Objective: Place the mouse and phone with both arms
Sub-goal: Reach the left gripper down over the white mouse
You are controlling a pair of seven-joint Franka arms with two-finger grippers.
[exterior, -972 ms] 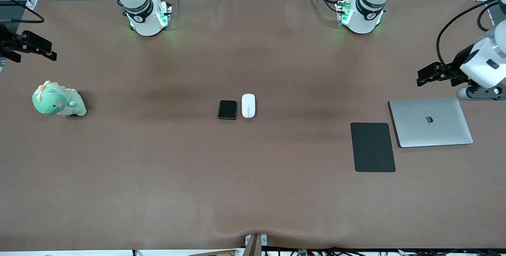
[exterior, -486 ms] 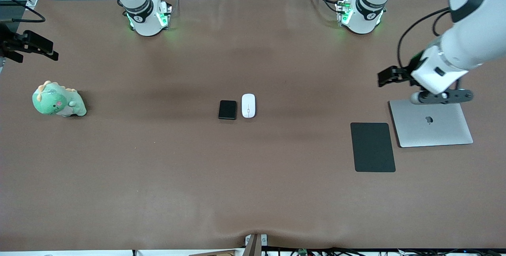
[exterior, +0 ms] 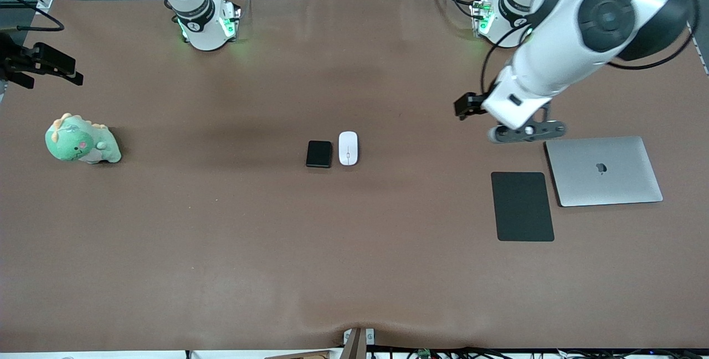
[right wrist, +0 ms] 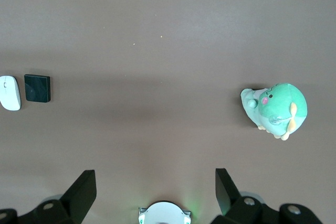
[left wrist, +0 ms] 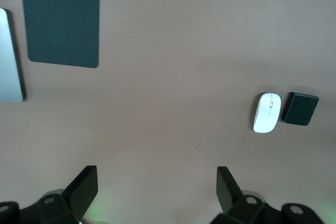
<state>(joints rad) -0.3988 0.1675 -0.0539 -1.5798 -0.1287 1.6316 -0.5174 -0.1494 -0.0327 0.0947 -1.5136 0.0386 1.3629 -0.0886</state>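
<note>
Since 1 second ago the left arm is sweeping in from the right edge of the front view toward the middle, and its left gripper is now hanging over bare tabletop in the upper right of that frame, up from the black mouse pad and the closed silver laptop. Its 2 fingers are standing wide apart and holding nothing. At the center of the frame the white mouse and the black phone are lying flat just beside each other on the brown table, the mouse toward the left arm's end. At the upper left edge the right gripper is waiting over the table's edge, up from the green plush dinosaur; its fingers are also spread wide and empty.
</note>
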